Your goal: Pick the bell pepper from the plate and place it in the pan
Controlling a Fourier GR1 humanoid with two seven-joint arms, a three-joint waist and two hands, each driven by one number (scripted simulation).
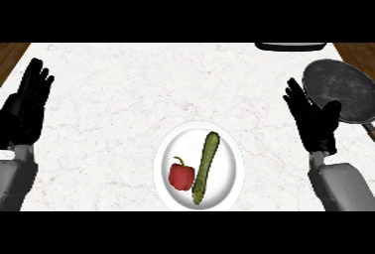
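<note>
1. Lying on the left half of a white plate (pixel 225 168), the red bell pepper (pixel 181 176) is seen with its stem turned towards the far side.
2. A long green cucumber (pixel 206 166) is laid just right of the pepper on the same plate; whether the two touch cannot be told.
3. The plate is set on the pale marble counter (pixel 132 99), at its near side, between the two forearms.
4. A dark pan (pixel 343 94) is placed at the far right, well apart from the plate, its handle running to the near right.
5. The right hand (pixel 315 124) is held open, fingers straight, just left of the pan and overlapping its rim in the head view.
6. The left hand (pixel 26 111) is held open at the left edge, fingers up, resting.
</note>
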